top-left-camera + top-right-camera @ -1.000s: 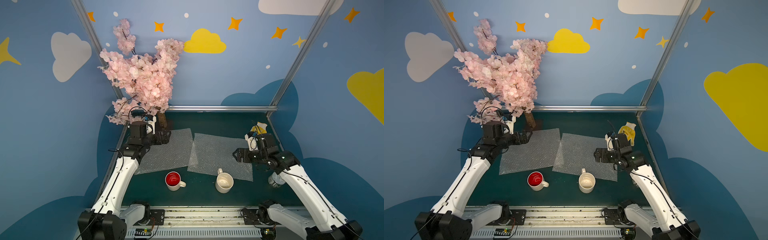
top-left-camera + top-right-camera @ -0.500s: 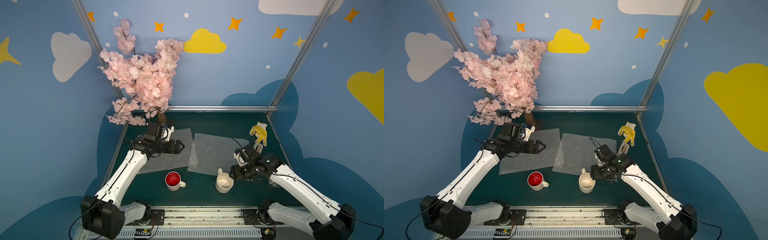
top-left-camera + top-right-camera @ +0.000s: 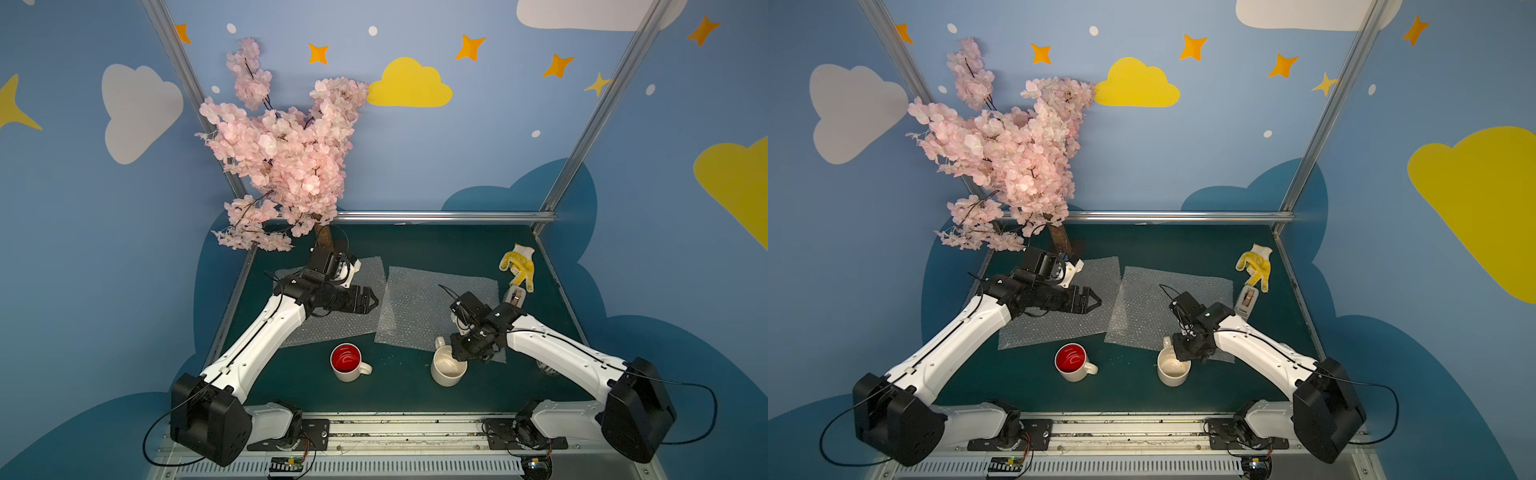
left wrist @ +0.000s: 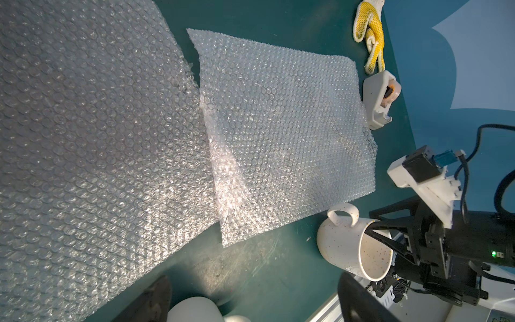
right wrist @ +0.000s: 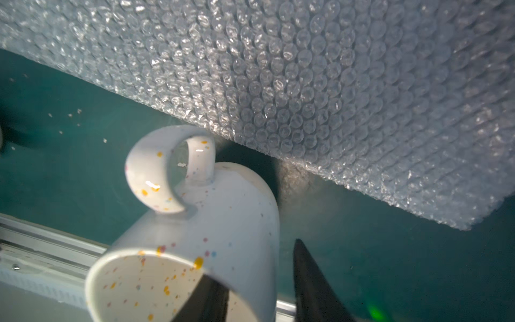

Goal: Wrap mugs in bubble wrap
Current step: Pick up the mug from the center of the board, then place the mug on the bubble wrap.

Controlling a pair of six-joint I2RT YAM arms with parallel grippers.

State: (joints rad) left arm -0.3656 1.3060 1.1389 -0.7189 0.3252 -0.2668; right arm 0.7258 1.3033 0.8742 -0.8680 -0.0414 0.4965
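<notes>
At the far left of the green table (image 3: 415,249), an artificial tree with pink blossoms (image 3: 286,158) rises from the back corner. Below it the left gripper (image 3: 371,300) hangs above the left sheet of clear bubble wrap (image 3: 332,324), its jaws spread wide and holding nothing; the left wrist view shows its two dark fingers (image 4: 156,295) apart, with a mug's white body between them lower down. That left sheet lies flat on the table, its inner edge just overlapped by the right sheet of clear bubble wrap (image 3: 419,307), which also lies flat, with one raised fold along its left side (image 4: 223,172).

In front of the left sheet, apart from it, the cream-white ceramic mug with the glossy red inside (image 3: 348,361) stands upright, handle pointing to the right. Further right, the cream-white speckled mug with the cream inside (image 3: 448,369) stands upright at the front edge of the right sheet, its loop handle (image 5: 167,170) turned towards the wrap. The right gripper (image 4: 381,237) reaches down onto this mug's rim: one black finger (image 5: 209,301) is inside the mug, the other (image 5: 309,284) outside the wall, so the jaws straddle the wall. Whether they already press it I cannot tell.

By the right edge of the table lie a white tape dispenser (image 3: 515,296) and, behind it, a yellow-and-white knitted glove (image 3: 518,266).
</notes>
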